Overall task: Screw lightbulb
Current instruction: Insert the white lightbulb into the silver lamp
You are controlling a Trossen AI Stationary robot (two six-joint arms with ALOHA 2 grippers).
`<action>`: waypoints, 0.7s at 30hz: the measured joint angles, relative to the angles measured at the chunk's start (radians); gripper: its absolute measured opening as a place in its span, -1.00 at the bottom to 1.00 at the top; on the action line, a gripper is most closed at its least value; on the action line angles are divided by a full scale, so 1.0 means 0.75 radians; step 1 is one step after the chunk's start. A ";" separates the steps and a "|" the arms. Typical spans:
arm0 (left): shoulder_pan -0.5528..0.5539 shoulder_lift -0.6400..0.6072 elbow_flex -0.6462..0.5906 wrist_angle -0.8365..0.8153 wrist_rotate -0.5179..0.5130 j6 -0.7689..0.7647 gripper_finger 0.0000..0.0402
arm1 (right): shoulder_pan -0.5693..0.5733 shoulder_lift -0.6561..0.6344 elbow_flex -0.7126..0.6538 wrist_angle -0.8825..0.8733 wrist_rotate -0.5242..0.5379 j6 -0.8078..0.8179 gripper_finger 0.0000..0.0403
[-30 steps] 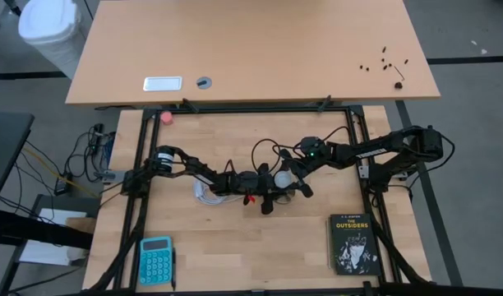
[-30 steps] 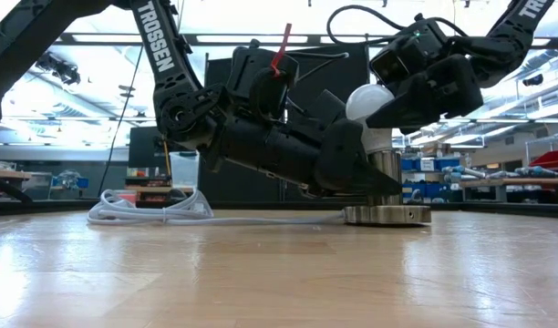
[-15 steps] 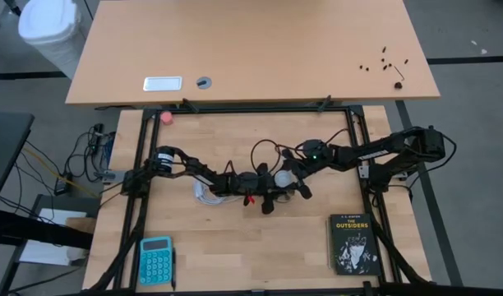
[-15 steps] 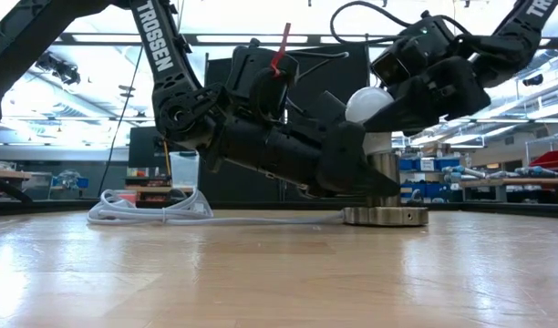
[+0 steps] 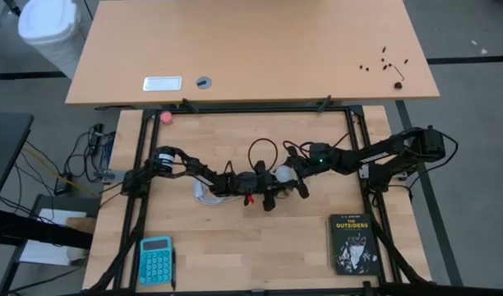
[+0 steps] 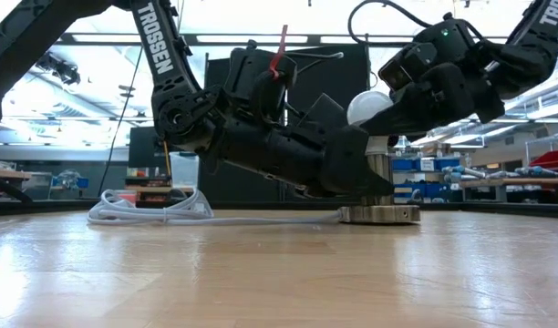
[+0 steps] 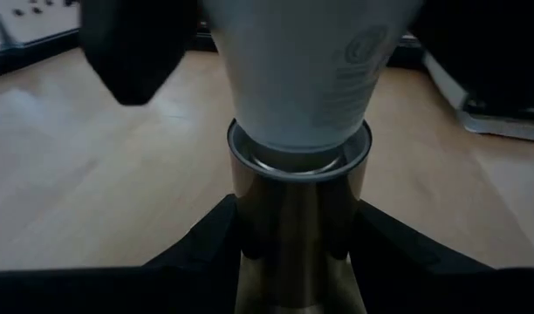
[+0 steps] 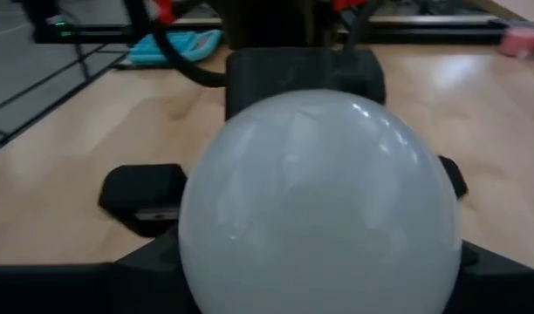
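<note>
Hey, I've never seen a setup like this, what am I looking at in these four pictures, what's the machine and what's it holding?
It is a robot with two dark jointed arms working at a wooden table. One picture looks straight down from above, one looks level across the table top, and two come from cameras on the arms' wrists.

The left gripper is shut on the socket, a metal tube on a round base with a white cord, holding it steady. The right gripper is partly open around the lightbulb, whose white globe fills the right wrist picture, while its narrow end sits in the socket's mouth.

Also on the table are a black book, a teal calculator and a small pink ball.
</note>
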 joint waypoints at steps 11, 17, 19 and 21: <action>-0.008 -0.004 0.003 0.027 -0.130 -0.055 -0.15 | 0.176 0.005 -0.004 -0.001 0.471 0.132 0.15; -0.008 -0.004 0.003 0.029 -0.166 -0.087 -0.15 | 0.259 0.005 -0.004 0.032 0.700 0.219 0.06; -0.008 -0.004 0.004 0.029 -0.173 -0.090 -0.15 | 0.284 0.005 -0.004 0.043 0.759 0.252 0.05; -0.008 -0.004 0.004 0.029 -0.185 -0.094 -0.15 | 0.309 0.005 -0.004 0.046 0.805 0.278 0.04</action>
